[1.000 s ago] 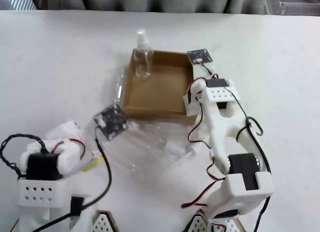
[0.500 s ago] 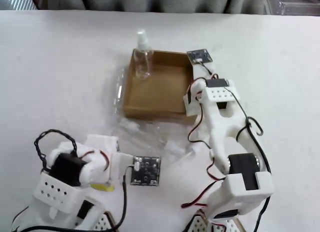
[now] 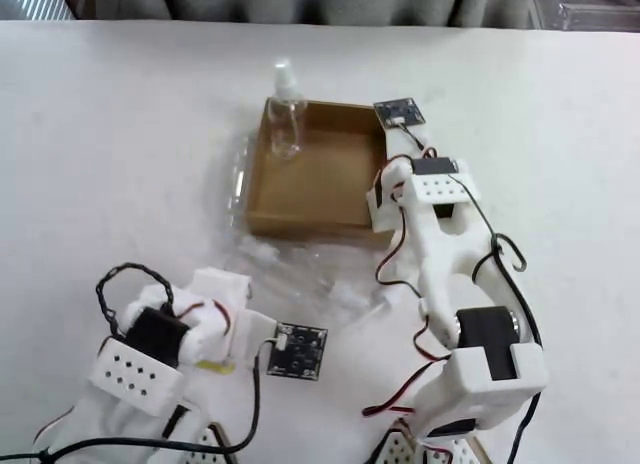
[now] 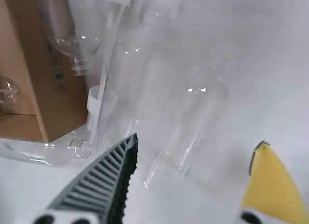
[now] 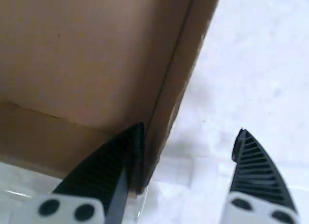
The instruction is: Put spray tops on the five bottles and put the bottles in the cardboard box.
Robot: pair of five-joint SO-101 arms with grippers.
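Note:
The cardboard box (image 3: 262,189) stands mid-table. A clear bottle with a white spray top (image 3: 285,114) leans at its far left corner. Several clear uncapped bottles (image 3: 300,276) lie on the table in front of the box, with white spray tops (image 3: 350,296) among them. In the left wrist view my left gripper (image 4: 196,142) is open just above one lying bottle (image 4: 193,122); a white spray top with its tube (image 4: 96,98) lies by the box (image 4: 48,89). My right gripper (image 5: 188,134) is open, straddling the box's wall (image 5: 166,103) at its near right corner.
The left arm (image 3: 150,349) sits low at the table's front left, its camera board (image 3: 300,349) pointing right. The right arm (image 3: 440,234) stretches from the front right to the box. White table lies open at the far side and left.
The left arm has swung from pointing at the box's near left corner round to the right and drawn back toward the table's front. The right arm and the box have not moved.

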